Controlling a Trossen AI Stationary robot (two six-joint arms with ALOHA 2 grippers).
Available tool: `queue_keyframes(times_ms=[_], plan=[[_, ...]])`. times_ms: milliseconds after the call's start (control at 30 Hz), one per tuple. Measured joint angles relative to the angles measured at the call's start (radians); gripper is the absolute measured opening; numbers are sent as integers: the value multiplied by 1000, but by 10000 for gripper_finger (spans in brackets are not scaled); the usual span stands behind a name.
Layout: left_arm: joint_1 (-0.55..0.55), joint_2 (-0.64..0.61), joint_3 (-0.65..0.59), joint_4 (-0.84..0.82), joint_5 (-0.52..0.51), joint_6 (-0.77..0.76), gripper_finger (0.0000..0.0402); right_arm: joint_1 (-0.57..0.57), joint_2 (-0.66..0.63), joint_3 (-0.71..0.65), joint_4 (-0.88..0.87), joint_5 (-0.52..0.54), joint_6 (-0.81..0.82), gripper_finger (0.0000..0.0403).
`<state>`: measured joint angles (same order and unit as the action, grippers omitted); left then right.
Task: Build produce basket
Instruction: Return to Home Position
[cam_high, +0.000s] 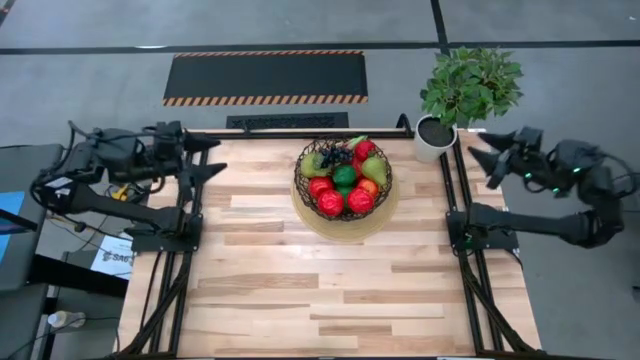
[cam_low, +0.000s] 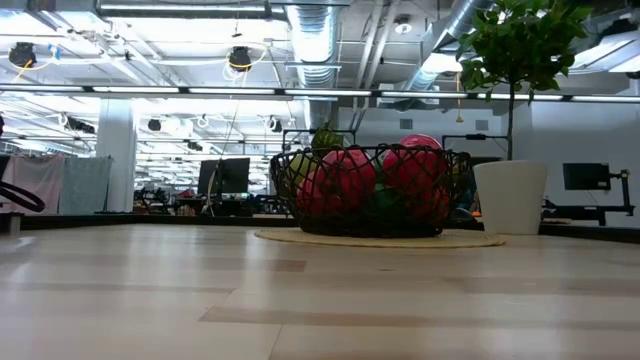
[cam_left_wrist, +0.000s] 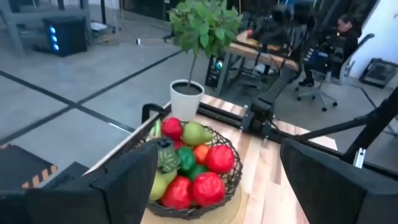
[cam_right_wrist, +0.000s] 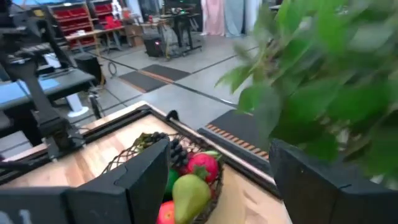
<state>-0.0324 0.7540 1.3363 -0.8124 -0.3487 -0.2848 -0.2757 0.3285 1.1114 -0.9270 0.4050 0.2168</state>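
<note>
I am two matte-black jointed arms: my left arm (cam_high: 110, 203) trails looped black cables (cam_high: 75, 150), my right arm (cam_high: 540, 225) carries small green lights (cam_high: 528, 177), and my left gripper (cam_high: 208, 158) and right gripper (cam_high: 482, 150) each bear two broad, flat, dark wedge fingers (cam_left_wrist: 124, 180).

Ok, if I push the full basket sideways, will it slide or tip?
Probably slides: the basket is wide and low on its flat tan base. It likely feels heavier loaded. The produce heaps above the rim, so top pieces like the pear might roll out if jolted.
</note>
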Motion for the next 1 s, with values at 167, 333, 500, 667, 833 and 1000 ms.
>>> queue_keyframes(times_ms=[167,333,500,667,833,1000], plan=[[4,-70,-94,16,-3,-15,324,0,-106,-185,80,-3,44,292],[4,-165,-309,145,0,-79,324,0,-193,-310,123,-13,97,292],[4,-279,-553,364,44,-100,324,0,-267,-387,173,-13,101,292],[3,-386,-734,471,91,-174,324,0,-325,-444,215,-12,107,292],[3,-473,-849,522,91,-200,324,0,-324,-507,252,-16,158,292],[3,-542,-927,518,74,-239,324,0,-324,-610,304,-65,209,292]])
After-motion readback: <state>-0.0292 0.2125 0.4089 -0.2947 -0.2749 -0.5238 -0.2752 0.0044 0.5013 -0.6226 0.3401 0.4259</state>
